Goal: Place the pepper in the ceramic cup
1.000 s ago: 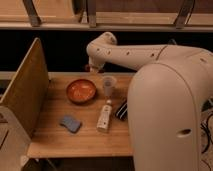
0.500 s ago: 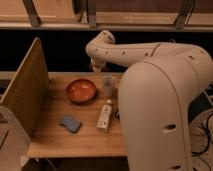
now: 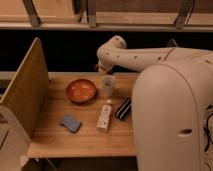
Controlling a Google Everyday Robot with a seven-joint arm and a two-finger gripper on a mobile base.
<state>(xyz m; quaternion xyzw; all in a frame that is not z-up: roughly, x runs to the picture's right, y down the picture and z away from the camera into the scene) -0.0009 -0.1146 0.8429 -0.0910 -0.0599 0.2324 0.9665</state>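
The hand (image 3: 106, 71) hangs just above the ceramic cup (image 3: 109, 85); its grasp cannot be told, and the pepper cannot be made out. Left of the cup on the desk (image 3: 55, 140) sits an orange bowl (image 3: 81, 91), with a white bottle (image 3: 104, 117) lying nearer.

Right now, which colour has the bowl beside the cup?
Orange-red; the bowl shows best in the camera view, left of the ceramic cup. The gripper hangs just above the cup.

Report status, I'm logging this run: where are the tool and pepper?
Tool directly above ceramic cup. Pepper cannot be made out. Orange bowl left of cup, apart.
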